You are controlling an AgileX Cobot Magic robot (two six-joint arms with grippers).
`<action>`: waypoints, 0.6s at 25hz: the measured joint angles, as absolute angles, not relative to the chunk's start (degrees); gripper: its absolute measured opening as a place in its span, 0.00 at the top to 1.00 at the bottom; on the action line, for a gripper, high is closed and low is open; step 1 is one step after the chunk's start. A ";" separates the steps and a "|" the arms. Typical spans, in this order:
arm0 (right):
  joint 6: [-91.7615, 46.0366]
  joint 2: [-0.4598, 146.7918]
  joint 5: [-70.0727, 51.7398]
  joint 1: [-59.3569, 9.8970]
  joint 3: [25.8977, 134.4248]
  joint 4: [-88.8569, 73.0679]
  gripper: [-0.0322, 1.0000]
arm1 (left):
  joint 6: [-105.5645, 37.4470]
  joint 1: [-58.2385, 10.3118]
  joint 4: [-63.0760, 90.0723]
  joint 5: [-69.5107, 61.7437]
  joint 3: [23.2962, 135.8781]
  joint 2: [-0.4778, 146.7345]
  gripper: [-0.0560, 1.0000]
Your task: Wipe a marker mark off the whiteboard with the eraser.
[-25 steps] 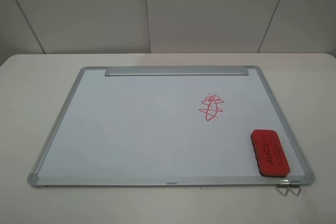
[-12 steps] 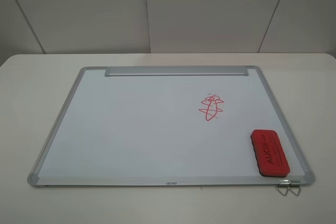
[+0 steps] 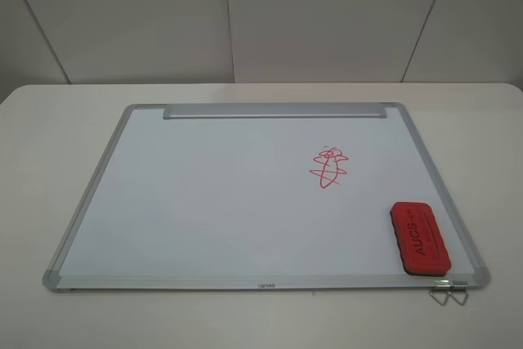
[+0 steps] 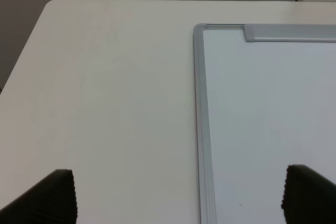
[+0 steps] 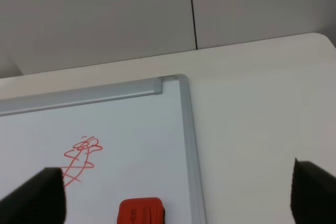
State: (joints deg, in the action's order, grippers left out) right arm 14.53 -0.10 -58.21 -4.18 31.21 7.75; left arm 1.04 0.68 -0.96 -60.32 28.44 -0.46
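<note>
The whiteboard (image 3: 212,202) lies flat on the table, its silver tray strip (image 3: 274,111) along the far edge. The red eraser (image 3: 420,238) rests on the board's near right corner, lettering up, and its end shows in the right wrist view (image 5: 140,211). The only red mark I see is a scribble of crossing loops (image 3: 329,167) right of the board's centre. No wavy-edged square figure shows anywhere. Neither arm appears in the exterior high view. My left gripper (image 4: 178,199) is open above the board's left frame. My right gripper (image 5: 173,198) is open, set back above the eraser.
A white table (image 3: 49,145) carries the board, with bare surface on all sides. A small wire clip (image 3: 448,292) sticks out under the board's near right corner. Grey wall panels stand behind the table.
</note>
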 joint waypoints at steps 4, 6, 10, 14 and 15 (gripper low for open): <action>13.09 -0.15 -60.35 -4.18 29.78 6.14 0.23 | 1.04 0.68 -0.96 -60.32 28.44 -0.46 0.21; 9.86 -0.15 -60.45 -4.18 29.62 3.57 0.23 | 1.04 0.68 -0.96 -60.32 28.44 -0.46 0.21; 4.86 -0.15 -60.45 -4.18 29.62 -0.33 0.23 | 1.04 0.68 -0.96 -60.32 28.44 -0.46 0.21; 5.19 -0.15 -60.45 -4.18 29.62 0.00 0.23 | 1.04 0.68 -0.96 -60.32 28.44 -0.46 0.21; 5.66 -0.15 -60.45 -4.18 29.62 0.00 0.23 | 1.04 0.68 -0.96 -60.32 28.44 -0.46 0.21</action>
State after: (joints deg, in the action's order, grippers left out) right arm 5.66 -0.15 -60.45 -4.18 29.62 0.00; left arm 1.04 0.68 -0.96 -60.32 28.44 -0.46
